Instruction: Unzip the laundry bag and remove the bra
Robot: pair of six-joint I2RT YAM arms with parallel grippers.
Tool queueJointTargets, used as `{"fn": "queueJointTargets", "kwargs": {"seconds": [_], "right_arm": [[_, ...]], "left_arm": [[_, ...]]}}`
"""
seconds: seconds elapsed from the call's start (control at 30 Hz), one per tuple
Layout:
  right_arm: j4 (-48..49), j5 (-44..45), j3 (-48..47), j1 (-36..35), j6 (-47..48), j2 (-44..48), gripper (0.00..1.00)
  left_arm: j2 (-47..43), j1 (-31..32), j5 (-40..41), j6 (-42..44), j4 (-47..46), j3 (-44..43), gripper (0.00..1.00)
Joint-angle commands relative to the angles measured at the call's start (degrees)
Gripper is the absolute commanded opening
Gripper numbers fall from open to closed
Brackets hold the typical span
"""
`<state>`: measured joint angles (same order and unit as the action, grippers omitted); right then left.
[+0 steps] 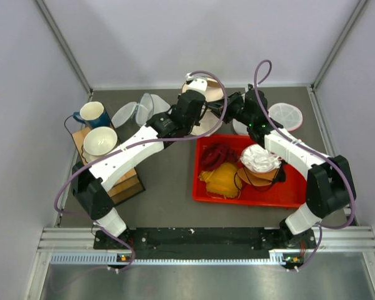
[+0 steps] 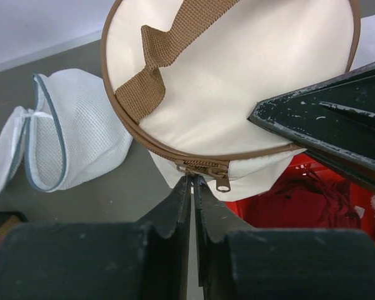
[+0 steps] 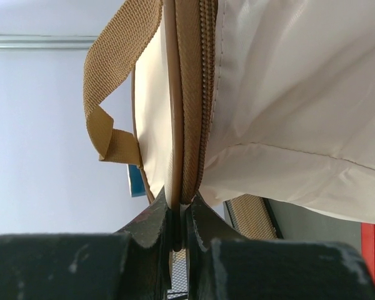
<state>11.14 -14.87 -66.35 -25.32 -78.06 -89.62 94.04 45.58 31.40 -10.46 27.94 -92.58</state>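
The cream laundry bag point(image 1: 214, 91) hangs off the table between my two grippers, its round end with brown trim and a brown strap point(image 2: 151, 75) facing the left wrist camera. The zipper is closed, with two sliders together at the bottom of the rim point(image 2: 203, 167). My left gripper point(image 2: 192, 179) is pinched nearly flat with its tips on one slider's pull; the other pull tab point(image 2: 222, 184) hangs free beside it. My right gripper point(image 3: 180, 209) is shut on the brown zipper rim point(image 3: 190, 94) of the bag. The bra is in the red tray.
A red tray point(image 1: 250, 195) at right holds a dark red garment point(image 1: 217, 153), a yellow one point(image 1: 222, 178) and a white cupped one point(image 1: 259, 157). White mesh pouches point(image 1: 137, 111) point(image 1: 286, 115) lie at the back. A blue mug point(image 1: 92, 114), white bowl point(image 1: 100, 140) and wooden box point(image 1: 125, 181) stand at left.
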Motion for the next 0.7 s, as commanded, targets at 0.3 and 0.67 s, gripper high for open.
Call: {"fn": "queueJointTargets", "kwargs": {"seconds": [0.3, 0.67], "right_arm": [[2.84, -7.16, -1.32, 2.91, 6.33, 3.33, 0.0], [-5.95, -29.84, -16.0, 5.1, 20.05, -4.85, 0.0]], "left_arm": [[-3.77, -2.78, -3.26, 0.79, -0.96, -0.42, 0.0], [-5.71, -14.02, -14.42, -5.01, -0.78, 1.42, 0.0]]}}
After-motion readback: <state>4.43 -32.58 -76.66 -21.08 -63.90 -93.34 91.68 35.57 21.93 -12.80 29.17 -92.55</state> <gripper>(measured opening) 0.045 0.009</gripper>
